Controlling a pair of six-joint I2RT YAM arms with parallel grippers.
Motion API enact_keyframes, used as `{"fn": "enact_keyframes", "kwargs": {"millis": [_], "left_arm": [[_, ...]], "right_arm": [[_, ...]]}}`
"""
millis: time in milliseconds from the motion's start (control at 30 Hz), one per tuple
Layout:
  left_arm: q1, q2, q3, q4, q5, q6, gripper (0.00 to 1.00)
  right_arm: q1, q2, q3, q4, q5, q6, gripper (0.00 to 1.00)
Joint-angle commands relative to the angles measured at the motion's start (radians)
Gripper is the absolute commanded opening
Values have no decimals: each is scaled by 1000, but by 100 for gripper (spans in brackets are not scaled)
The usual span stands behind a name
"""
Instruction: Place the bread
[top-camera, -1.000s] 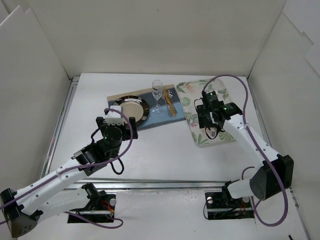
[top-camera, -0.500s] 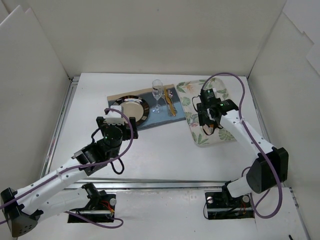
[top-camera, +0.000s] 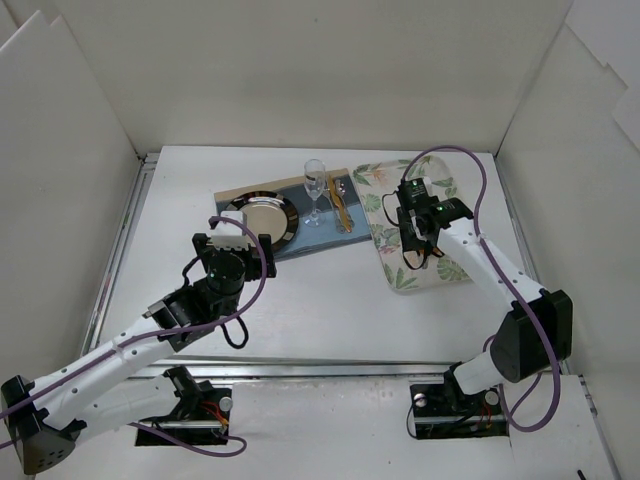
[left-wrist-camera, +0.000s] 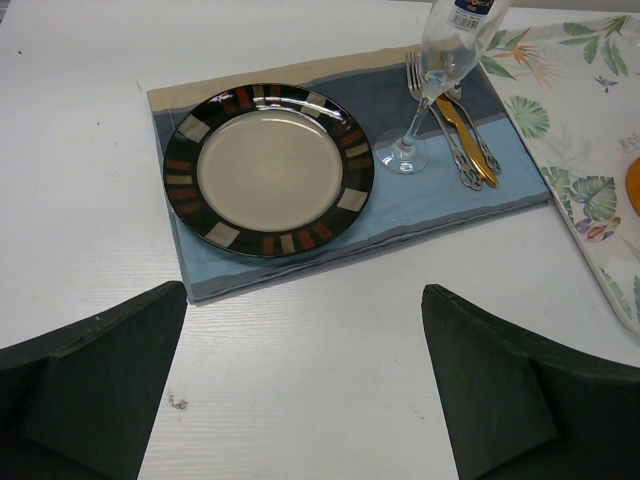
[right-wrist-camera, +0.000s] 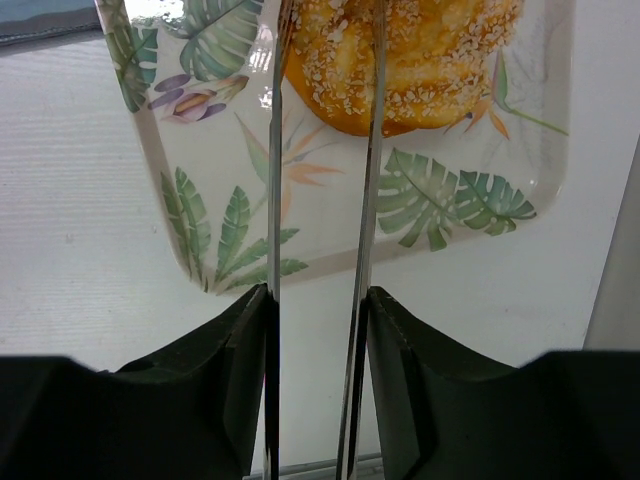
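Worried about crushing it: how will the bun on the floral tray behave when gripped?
The bread looks soft and light, so the tongs may dent it. Its seeded crust probably gives grip. Rounded, it might roll on the glossy tray if nudged.

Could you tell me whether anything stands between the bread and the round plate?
The wine glass and the cutlery are on the placemat, between the tray holding the bread and the plate. The tongs in the right gripper would likely need to lift the bread over them.
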Motion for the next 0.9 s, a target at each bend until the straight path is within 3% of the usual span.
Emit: {"fn": "enact_keyframes", "kwargs": {"millis": [0,67,100,167,200,867], "left_arm": [[0,-6,24,40,-6,-6,100],[0,-8,24,40,-6,-6,100],[0,-6,24,42,-6,-8,100],[0,-6,24,40,-6,-6,100],[0,-5,24,42,-7,-6,100],[0,3,27,42,-10,-9,100]], "right_arm": [[-8,5,35,22,35,-1,36],[-7,4,35,21,33,1,31],[-7,1,35,21,35,-1,21],[-7,-4,34,19,29,-1,12],[-7,-7,32,21,30,2,1],[16,-160,34,-10,67,14,0]]}}
